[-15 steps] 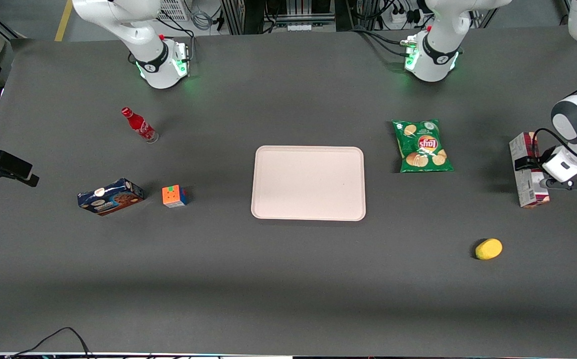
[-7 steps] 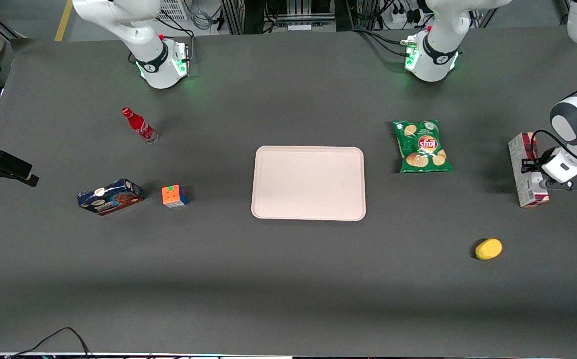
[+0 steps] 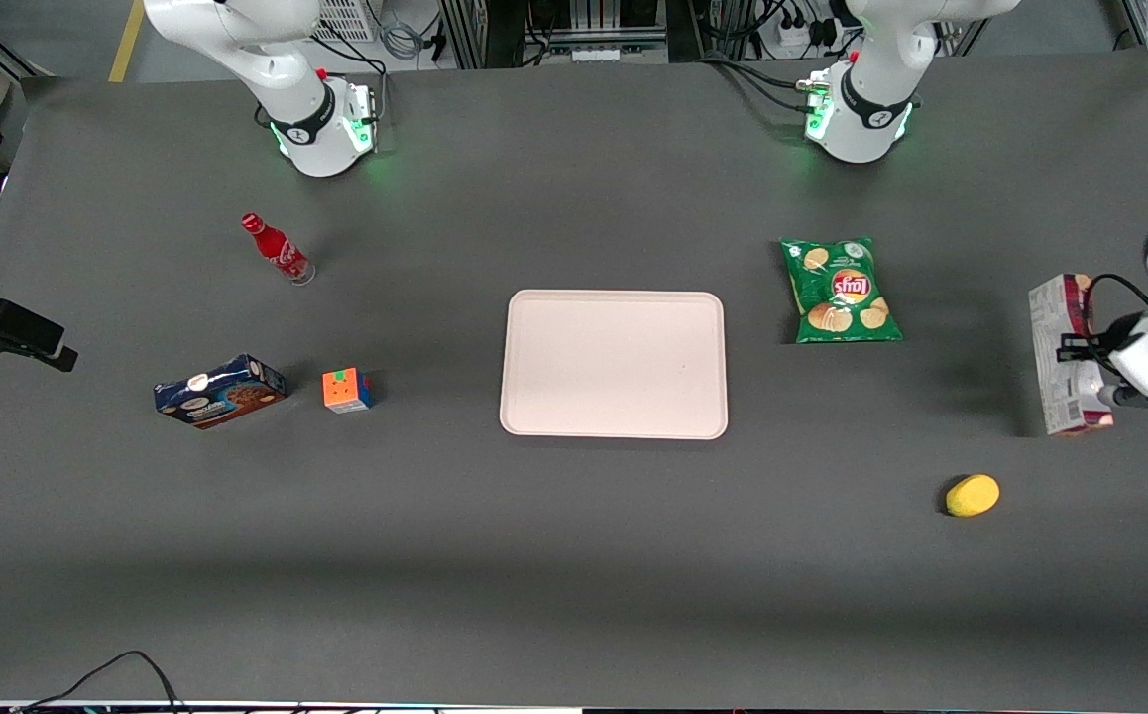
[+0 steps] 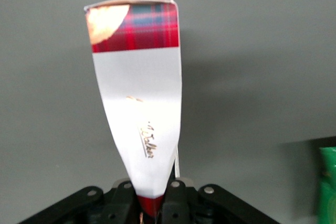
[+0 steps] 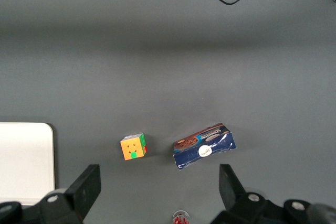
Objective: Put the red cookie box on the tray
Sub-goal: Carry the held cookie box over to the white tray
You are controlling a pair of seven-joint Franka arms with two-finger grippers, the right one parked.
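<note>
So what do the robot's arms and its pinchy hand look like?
The arms are smooth, rounded white shells with dark grey bands at the joints. Each stands on a white base glowing green, with black cables trailing off it. The working arm's gripper has a white body, black fingers and a thin black cable looping over it. It sits at the working arm's end of the dark grey table.

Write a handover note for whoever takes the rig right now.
Left pincer: shut on the red box, gripping it around the middle, at the working arm's end of the table.
Red box: in the pincer; the wrist view shows its shadow on the table apart from it, so it looks lifted clear.
Tray: mid-table, nothing on it.
Done: grasp, apparently lift-off.
Left: carry the box past the chips bag to the tray, set it down, release.
</note>
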